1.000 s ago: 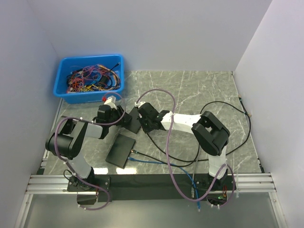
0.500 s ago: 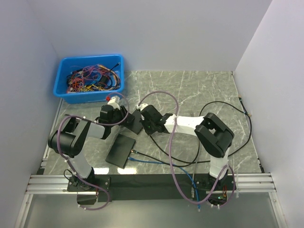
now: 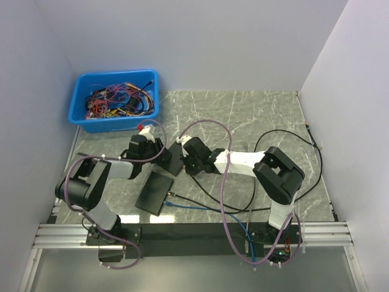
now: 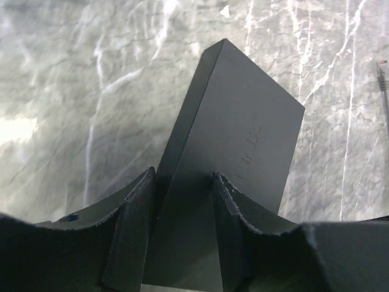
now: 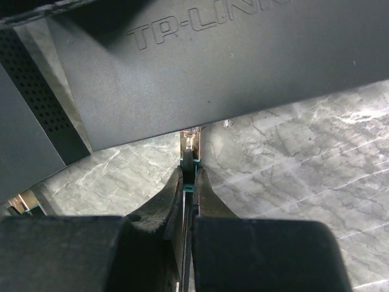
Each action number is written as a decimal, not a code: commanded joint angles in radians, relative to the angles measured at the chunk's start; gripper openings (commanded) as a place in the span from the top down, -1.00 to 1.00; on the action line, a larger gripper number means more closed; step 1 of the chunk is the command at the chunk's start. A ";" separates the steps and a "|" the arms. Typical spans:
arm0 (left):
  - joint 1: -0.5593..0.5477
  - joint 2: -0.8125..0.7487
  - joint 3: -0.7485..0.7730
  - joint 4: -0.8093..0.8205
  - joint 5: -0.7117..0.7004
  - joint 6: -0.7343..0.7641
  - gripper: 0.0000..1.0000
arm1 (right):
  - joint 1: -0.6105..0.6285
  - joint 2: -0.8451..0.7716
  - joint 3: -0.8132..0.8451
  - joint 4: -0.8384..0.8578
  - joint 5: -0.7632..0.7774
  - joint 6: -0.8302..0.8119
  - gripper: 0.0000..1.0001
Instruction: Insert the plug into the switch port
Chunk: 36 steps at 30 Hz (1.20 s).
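Observation:
My left gripper (image 4: pixel 182 177) is shut on the switch (image 4: pixel 243 134), a flat black box, and holds it tilted above the table. From above, the switch (image 3: pixel 171 158) sits between the two grippers. Its TP-LINK face (image 5: pixel 231 67) fills the top of the right wrist view. My right gripper (image 5: pixel 189 173) is shut on the plug (image 5: pixel 190 145), a clear connector with a teal boot. The plug's tip meets the switch's lower edge. The port itself is hidden. In the top view the right gripper (image 3: pixel 192 160) is close against the switch's right side.
A second flat black box (image 3: pixel 155 191) lies on the marble table (image 3: pixel 261 115) below the left gripper, with a blue cable (image 3: pixel 188 205) at its corner. A blue bin (image 3: pixel 85 115) of wires stands at the back left. Black cable (image 3: pixel 307 170) loops around the right arm.
The right arm has barely moved, keeping its gripper and the plug close to the switch. The left gripper has shifted slightly with the switch still in it.

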 commanded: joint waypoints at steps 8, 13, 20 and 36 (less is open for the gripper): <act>-0.022 -0.196 0.155 -0.332 -0.168 0.070 -0.02 | 0.005 -0.040 0.034 0.104 -0.004 -0.002 1.00; -0.014 -0.292 0.140 -0.273 -0.191 0.079 -0.06 | 0.005 -0.027 0.038 0.073 0.026 0.003 1.00; 0.014 -0.480 0.063 -0.226 -0.394 0.017 -0.95 | 0.002 -0.050 0.011 0.081 0.131 0.015 1.00; 0.113 -0.188 0.152 -0.233 -0.152 0.052 -0.91 | -0.101 -0.068 -0.025 0.041 0.203 0.106 1.00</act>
